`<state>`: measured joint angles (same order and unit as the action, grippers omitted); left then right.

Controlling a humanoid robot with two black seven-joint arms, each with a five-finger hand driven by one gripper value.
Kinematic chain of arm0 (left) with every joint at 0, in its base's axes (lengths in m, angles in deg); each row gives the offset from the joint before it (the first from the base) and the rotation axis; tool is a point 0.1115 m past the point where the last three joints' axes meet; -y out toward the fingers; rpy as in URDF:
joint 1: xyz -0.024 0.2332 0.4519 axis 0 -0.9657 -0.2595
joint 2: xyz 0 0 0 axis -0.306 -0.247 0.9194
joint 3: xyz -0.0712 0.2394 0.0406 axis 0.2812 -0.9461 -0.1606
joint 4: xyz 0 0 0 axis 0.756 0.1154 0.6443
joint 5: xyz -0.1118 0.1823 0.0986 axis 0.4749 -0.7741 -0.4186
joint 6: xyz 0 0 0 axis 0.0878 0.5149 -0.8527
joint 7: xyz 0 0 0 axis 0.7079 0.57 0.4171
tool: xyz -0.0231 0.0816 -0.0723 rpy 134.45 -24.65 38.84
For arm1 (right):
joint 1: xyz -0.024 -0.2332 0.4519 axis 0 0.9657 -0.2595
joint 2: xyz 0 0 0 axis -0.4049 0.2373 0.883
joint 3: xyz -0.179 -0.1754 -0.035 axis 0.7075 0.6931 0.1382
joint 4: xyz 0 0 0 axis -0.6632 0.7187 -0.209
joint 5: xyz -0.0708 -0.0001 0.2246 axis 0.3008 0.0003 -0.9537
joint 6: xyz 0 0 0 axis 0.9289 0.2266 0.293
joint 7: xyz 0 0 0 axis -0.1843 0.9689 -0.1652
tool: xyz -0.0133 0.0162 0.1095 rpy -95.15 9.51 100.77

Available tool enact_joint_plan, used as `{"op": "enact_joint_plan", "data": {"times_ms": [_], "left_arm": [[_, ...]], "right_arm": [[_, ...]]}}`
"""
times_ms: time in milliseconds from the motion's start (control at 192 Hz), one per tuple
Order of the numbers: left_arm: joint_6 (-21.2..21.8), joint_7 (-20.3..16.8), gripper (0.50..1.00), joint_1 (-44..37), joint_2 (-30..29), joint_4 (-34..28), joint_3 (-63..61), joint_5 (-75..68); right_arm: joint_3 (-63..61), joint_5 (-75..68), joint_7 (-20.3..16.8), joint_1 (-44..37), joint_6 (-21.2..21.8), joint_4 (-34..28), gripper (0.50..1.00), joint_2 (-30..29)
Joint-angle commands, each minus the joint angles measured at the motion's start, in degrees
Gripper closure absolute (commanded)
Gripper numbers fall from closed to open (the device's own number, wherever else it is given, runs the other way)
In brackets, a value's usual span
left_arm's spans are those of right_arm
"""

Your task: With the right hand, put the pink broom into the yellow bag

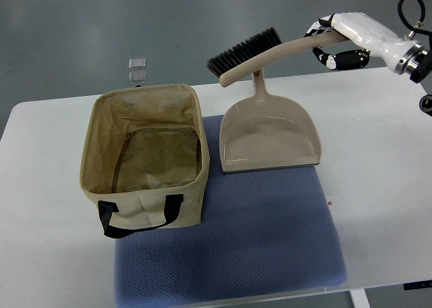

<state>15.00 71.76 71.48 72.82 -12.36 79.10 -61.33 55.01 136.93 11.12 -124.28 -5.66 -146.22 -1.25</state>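
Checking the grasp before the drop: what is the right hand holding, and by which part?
The right hand holds the broom by the far end of its handle, bristles pointing left above the dustpan.

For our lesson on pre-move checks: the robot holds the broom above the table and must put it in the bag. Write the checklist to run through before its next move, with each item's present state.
1. Right hand grips the broom handle: ok.
2. Broom lifted clear of the dustpan: looks ok, though one view cannot confirm the height.
3. Bag upright with its mouth open: ok.
4. Bag interior free of objects: ok.
5. Broom above the bag mouth: not ok, it is beyond the dustpan, right of the bag.
6. Left hand clear of the path: cannot tell, out of view.
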Motion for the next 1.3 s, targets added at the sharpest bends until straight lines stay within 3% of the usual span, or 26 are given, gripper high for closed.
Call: {"op": "enact_joint_plan", "data": {"times_ms": [0, 235, 475, 658, 987, 1295], "left_arm": [[0.0, 0.0, 0.5, 0.0, 0.0, 0.0, 0.0, 0.0], [0.0, 0.0, 0.5, 0.0, 0.0, 0.0, 0.0, 0.0], [0.0, 0.0, 0.5, 0.0, 0.0, 0.0, 0.0, 0.0], [-0.1, 0.0, 0.5, 0.0, 0.0, 0.0, 0.0, 0.0], [-0.1, 0.0, 0.5, 0.0, 0.0, 0.0, 0.0, 0.0], [-0.1, 0.0, 0.5, 0.0, 0.0, 0.0, 0.0, 0.0]], "right_arm": [[0.1, 0.2, -0.1, -1.2, 0.0, -0.5, 1.0, -3.4], [0.2, 3.8, 0.4, -1.7, 0.0, -2.6, 0.991, -8.4], [0.8, 7.2, 0.3, -0.9, -0.1, -3.7, 0.75, -12.6], [0.6, 7.1, 0.3, -0.5, -0.2, -4.1, 0.603, -13.2], [-0.8, 3.1, -0.1, 0.1, -0.7, -3.9, 0.597, -12.1], [-15.4, -25.6, -2.7, 11.1, 1.8, -2.1, 0.597, -11.3]]}}
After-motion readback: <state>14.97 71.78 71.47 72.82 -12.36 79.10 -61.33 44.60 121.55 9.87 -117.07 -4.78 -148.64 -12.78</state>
